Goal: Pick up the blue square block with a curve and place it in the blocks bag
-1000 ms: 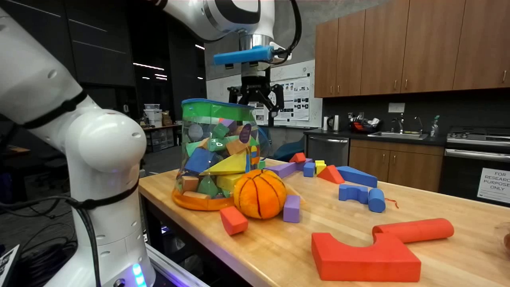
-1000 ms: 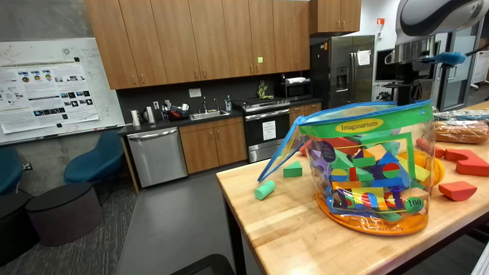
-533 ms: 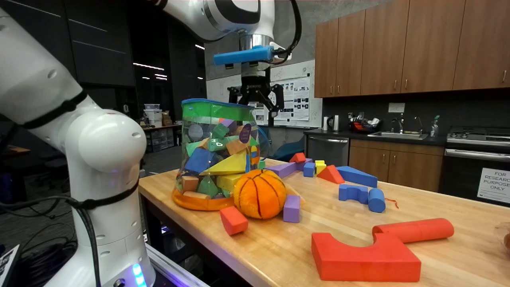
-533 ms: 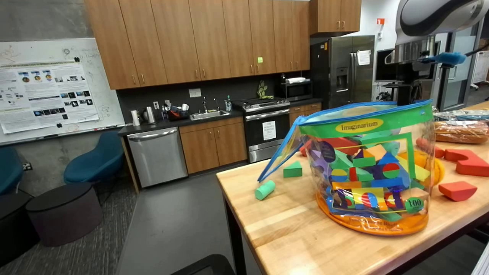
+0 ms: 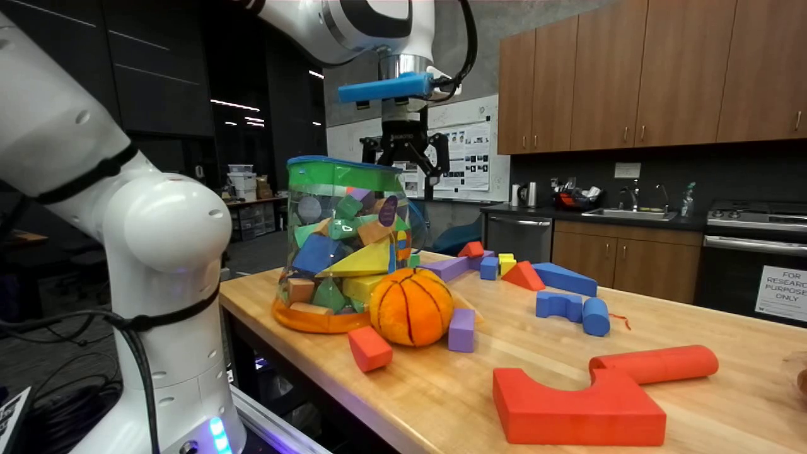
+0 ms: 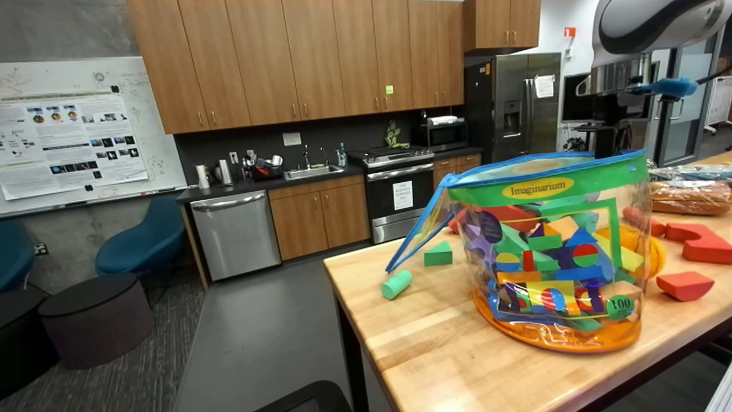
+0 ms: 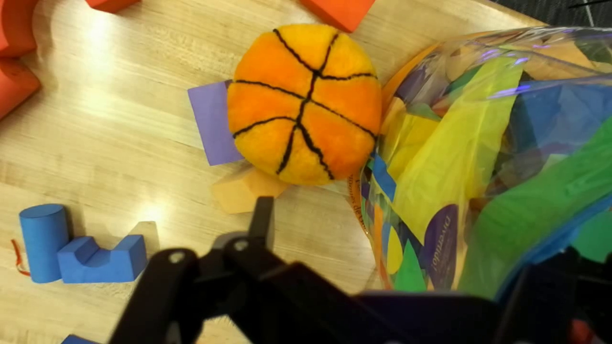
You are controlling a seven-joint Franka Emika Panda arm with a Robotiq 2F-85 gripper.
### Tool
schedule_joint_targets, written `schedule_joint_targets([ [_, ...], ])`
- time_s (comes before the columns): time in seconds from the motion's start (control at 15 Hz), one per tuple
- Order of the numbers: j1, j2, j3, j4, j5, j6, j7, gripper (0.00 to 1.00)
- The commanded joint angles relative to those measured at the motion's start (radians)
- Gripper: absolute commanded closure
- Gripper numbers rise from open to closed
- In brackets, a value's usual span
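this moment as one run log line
claw: open | blue curved block: on table beside blue cylinder, unbagged | blocks bag: top open, mixed blocks inside

The green-trimmed clear plastic blocks bag [image 6: 595,178] reads “Imaginarium”, “100”, “Divertido!”; a white paper sign [image 5: 782,296] on the black oven [image 5: 725,277], “FOR RESEARC… PURPOSE… ONLY”.

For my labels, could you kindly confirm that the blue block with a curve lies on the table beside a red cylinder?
The cylinder is blue, not red; the wrist view shows the blue block with a curve on the table beside it.
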Motion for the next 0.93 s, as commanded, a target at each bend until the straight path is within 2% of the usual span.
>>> schedule_joint_targets([
  [0.0,-0.002,0.001,0.002,0.002,0.002,-0.002,-0.001,0.0],
  [0.2,0.005,0.011,0.015,0.036,0.033,-0.014,0.028,0.0],
  [0.4,0.061,-0.096,0.044,0.106,0.125,-0.047,-0.015,0.0],
  [0.73,0.124,-0.191,0.094,0.309,0.136,-0.086,-0.027,0.0],
  [0.87,0.135,-0.197,0.092,0.379,0.111,-0.093,-0.028,0.0],
])
